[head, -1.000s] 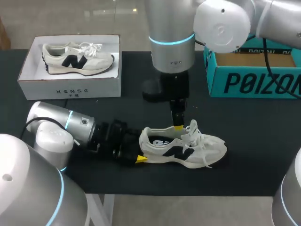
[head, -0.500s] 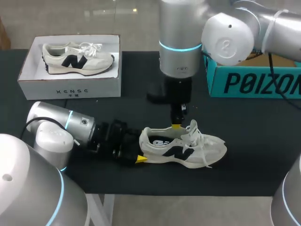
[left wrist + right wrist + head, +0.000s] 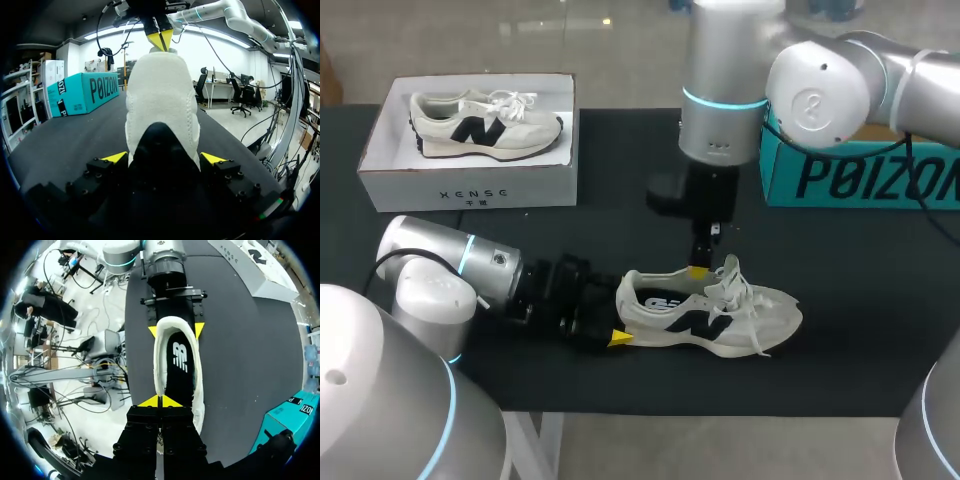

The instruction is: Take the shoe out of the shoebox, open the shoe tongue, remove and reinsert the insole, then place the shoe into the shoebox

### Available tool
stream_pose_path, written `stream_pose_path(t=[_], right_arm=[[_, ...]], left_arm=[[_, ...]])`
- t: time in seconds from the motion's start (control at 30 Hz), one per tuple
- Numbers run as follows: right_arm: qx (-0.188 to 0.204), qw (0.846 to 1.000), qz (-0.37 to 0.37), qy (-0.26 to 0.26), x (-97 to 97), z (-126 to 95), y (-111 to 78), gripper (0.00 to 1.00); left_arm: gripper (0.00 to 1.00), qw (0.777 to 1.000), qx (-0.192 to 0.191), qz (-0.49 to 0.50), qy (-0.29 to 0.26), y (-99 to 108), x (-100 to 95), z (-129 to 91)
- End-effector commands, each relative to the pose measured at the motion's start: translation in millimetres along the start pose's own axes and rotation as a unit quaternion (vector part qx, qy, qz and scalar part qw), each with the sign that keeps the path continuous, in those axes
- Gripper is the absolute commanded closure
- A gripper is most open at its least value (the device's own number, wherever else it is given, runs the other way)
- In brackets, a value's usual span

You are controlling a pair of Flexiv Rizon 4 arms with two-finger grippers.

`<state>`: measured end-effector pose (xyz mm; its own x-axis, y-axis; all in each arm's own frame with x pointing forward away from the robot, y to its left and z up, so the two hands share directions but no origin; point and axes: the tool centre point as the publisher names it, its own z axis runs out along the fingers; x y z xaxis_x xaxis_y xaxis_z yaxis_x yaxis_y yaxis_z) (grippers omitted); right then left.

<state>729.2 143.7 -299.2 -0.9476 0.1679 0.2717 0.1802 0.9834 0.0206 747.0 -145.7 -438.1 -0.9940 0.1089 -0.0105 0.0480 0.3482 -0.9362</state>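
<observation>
White shoe (image 3: 710,315) on the tabletop (image 3: 860,260), heel between the left fingers (image 3: 115,158).
Left fingers clamp the heel from both sides; right fingers (image 3: 150,401), pressed together, sit at its tongue.

shoe (image 3: 720,318) — matt rough cloth | insole (image 3: 181,377): smooth, matt | table (image 3: 860,260) — matt black

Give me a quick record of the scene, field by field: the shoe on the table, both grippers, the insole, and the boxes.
shoe: upright on its sole on the black table, outside both boxes
left gripper: shut on the shoe's heel, one yellow tip on each side
right gripper: tips together over the shoe's opening, toward its front; whether they pinch anything cannot be told
insole: dark, lying inside the shoe
white shoebox: open, holds a second shoe
teal box: far right of the table
</observation>
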Motion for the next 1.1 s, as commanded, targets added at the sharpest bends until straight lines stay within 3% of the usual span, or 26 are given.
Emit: stream_pose_path(t=[0.03,0.53,1.1], right_arm=[[0.021,1.000,0.009,-0.007,-6.3,-4,8.5,1.00],[0.021,1.000,0.009,-0.007,-6.3,-4,8.5,1.00],[0.009,0.998,0.044,-0.045,-6.0,35,13.8,1.00]], left_arm=[[1.00,1.000,-0.002,0.000,-0.001,3,-1.1,3],[1.00,1.000,-0.002,0.000,-0.001,3,-1.1,3],[1.00,1.000,-0.002,0.000,-0.001,3,-1.1,3]])
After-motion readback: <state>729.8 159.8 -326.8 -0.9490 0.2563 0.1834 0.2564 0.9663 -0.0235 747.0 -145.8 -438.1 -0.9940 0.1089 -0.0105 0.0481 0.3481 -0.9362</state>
